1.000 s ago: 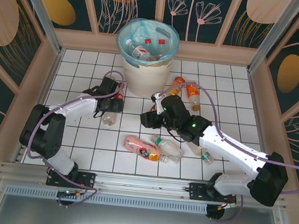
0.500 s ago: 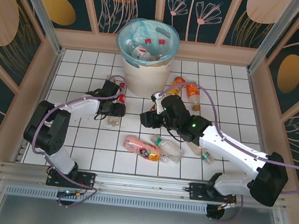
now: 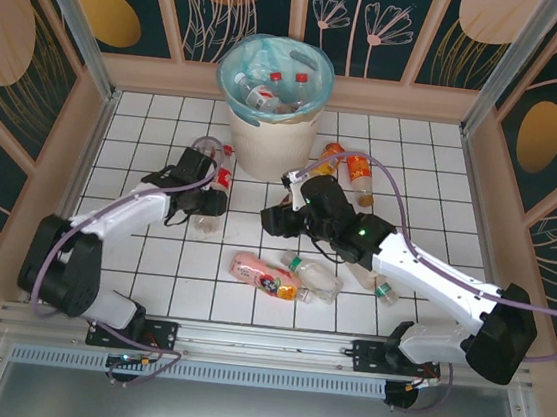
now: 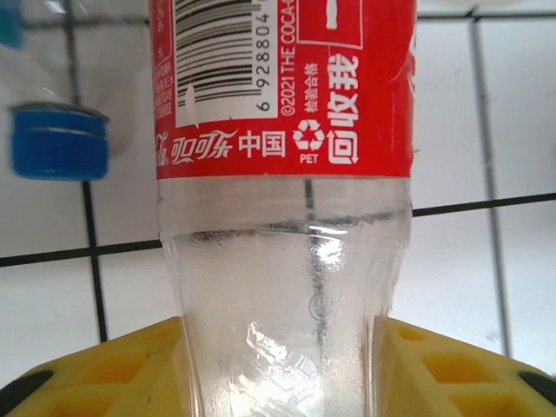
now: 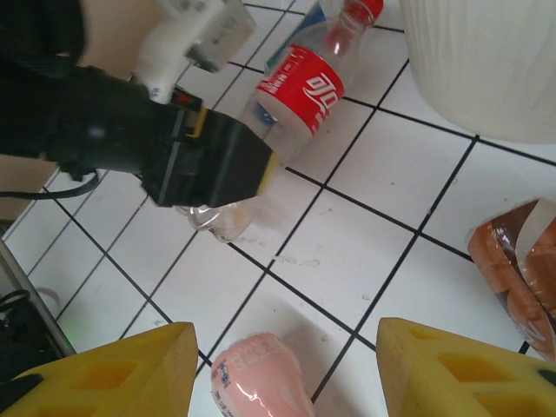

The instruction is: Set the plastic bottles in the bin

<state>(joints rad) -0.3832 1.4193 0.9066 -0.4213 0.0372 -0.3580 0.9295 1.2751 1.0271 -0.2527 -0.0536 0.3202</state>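
Nearest, on the white tiles (image 3: 151,265): one pink bottle (image 3: 250,267) and just right of it two clear bottles (image 3: 313,277) with green caps, lying flat and bunched together. Their labels are too small to read.

The right gripper (image 3: 273,218) hangs over the tiles just beyond the pink bottle. Its yellow fingers (image 5: 122,369) are spread apart with nothing between them.

The left gripper (image 3: 209,204) has its jaws closed on the clear lower end of a Coke bottle (image 4: 282,87), with yellow pads (image 4: 130,365) pressed on both sides. The red label reads "©2021 THE COCA-C…", "PET" under a recycle mark, Chinese characters and a barcode starting 6 928804. Its red cap points toward the bin. A blue cap (image 4: 59,142) sits just beside it.

Two orange bottles (image 3: 360,176) lie near the bin's right side.

Farthest is the bin (image 3: 265,147), off-white and round, lined with a teal bag (image 3: 238,55). It holds at least three bottles (image 3: 267,95), with red caps and red-and-white labels.
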